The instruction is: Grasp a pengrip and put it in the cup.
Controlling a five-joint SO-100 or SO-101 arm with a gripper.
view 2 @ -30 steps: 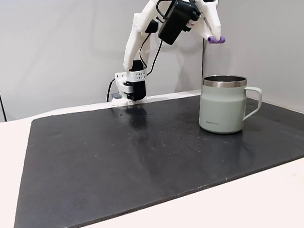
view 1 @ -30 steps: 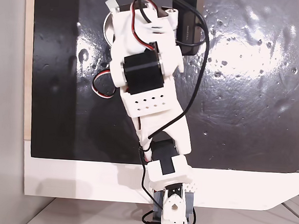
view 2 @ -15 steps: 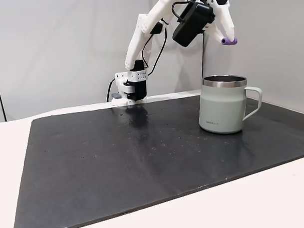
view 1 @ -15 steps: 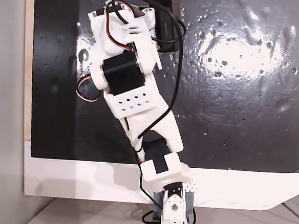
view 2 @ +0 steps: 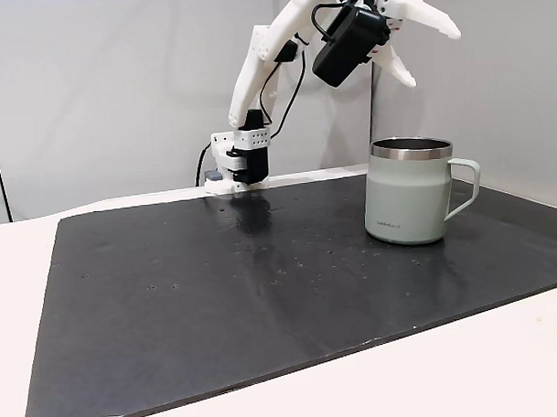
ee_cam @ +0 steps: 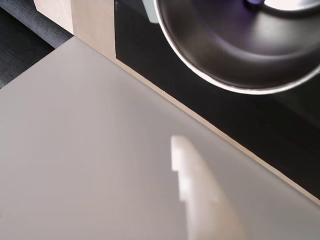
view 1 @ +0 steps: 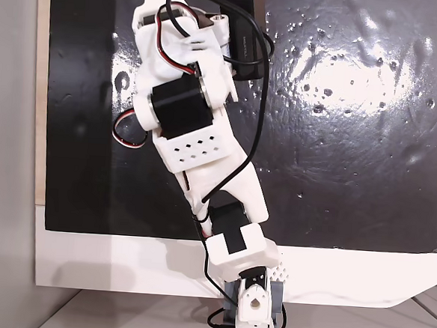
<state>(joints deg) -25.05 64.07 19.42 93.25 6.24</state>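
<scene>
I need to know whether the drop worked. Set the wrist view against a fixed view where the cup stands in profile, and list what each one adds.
Wrist view: the cup's shiny inside from above, with a purple bit at the top edge, likely the pengrip lying in it.

A fixed view: the cup's outside with its handle, the arm, and the gripper open above the cup, fingers spread and holding nothing.

Both: the cup, the black mat and one white finger.

One cup (view 2: 410,191), one pengrip (ee_cam: 255,2).
</scene>
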